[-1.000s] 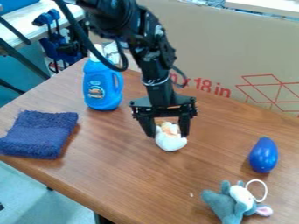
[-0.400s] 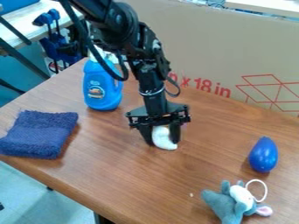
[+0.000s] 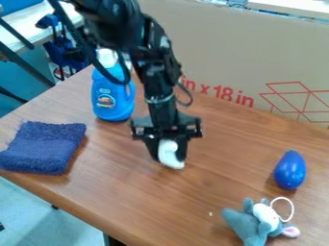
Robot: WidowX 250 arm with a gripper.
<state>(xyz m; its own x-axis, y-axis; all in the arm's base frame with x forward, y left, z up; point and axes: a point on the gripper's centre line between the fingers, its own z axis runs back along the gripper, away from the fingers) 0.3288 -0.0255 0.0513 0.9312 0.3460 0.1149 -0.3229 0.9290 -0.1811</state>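
- Camera view: gripping a small white object [image 3: 168,153], rounded and of uncertain kind, with the black fingers [image 3: 152,147] closed on both flanks.
- Placed a little left of the middle, low over the wooden desk [image 3: 135,197] or touching it; cannot tell which.
- Located between the folded dark-blue cloth [image 3: 44,146] at the left and the glossy blue egg-shaped toy [image 3: 290,170] at the right, nearer than the blue detergent bottle [image 3: 113,98] and well apart from the grey plush animal [image 3: 257,223].
- Judging progress: seemingly done with the grasp, so perhaps about midway through the handling.
- Judging what is left: not yet let go, so left with at least a release; cannot tell of any carry, nor of a resting place.
- Pointing with the rounded lower end down and slightly toward the picture's right, toward the near side of the desk.
- Running lengthwise nearly in line with the fingers, close to upright, with a slight slant from upper left to lower right.
- Hidden at the upper end among the fingers, so cannot tell the full length or front from back.
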